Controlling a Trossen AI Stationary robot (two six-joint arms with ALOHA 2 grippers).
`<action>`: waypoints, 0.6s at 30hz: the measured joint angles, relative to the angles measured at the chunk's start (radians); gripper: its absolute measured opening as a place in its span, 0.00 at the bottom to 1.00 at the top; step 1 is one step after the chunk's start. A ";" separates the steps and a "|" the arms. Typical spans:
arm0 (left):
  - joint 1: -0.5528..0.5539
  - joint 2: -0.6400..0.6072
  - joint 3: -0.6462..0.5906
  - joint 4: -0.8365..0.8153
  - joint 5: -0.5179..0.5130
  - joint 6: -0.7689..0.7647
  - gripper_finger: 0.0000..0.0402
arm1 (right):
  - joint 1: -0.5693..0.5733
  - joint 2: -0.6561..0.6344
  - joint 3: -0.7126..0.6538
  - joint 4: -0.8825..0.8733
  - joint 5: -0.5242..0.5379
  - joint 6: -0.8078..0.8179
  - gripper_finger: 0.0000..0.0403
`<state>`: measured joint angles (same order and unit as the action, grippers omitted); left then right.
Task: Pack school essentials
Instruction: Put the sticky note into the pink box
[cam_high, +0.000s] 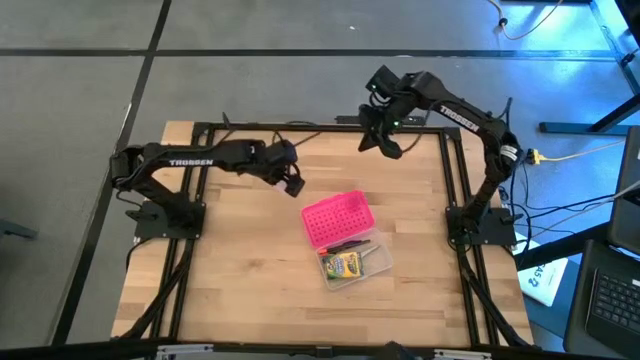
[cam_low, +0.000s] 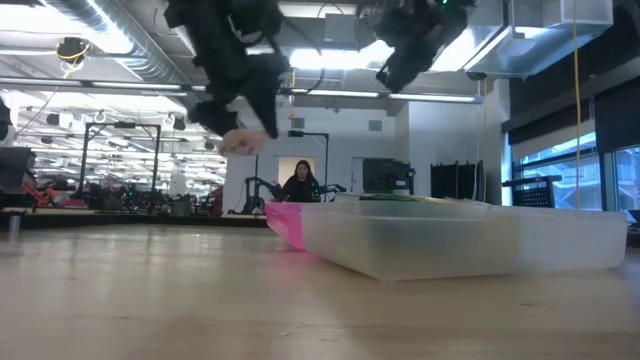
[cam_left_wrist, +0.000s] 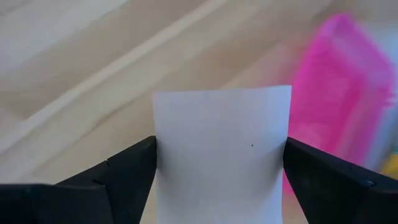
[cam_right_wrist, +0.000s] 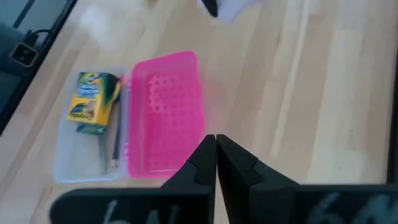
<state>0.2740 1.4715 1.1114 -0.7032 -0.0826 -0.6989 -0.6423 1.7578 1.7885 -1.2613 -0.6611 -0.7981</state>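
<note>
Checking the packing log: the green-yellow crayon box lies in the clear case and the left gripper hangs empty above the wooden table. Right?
Not quite. The green-yellow crayon box does lie in the clear rectangular case, but the left gripper is not empty: the left wrist view shows a pale rectangular pad held between its fingers.

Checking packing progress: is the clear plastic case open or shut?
Open: clear plastic case shows crayon box uncovered, pink perforated lid swung aside.

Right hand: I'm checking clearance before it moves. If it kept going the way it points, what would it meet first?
Probably the pink lid of the clear case; the shut right hand aims at its near edge, though depth is unclear.
</note>
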 joint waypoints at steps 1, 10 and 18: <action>-0.016 0.000 0.000 0.025 0.000 0.001 0.81 | 0.004 -0.015 0.000 -0.009 0.000 -0.001 0.04; -0.133 0.000 0.000 0.262 0.009 0.105 0.81 | 0.097 -0.173 0.000 -0.035 0.097 0.069 0.04; -0.236 0.030 0.001 0.449 -0.039 0.213 0.81 | 0.199 -0.272 0.000 -0.123 0.134 0.270 0.04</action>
<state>0.0383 1.5017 1.1122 -0.2540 -0.1218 -0.4861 -0.4434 1.4859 1.7885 -1.3846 -0.5274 -0.5280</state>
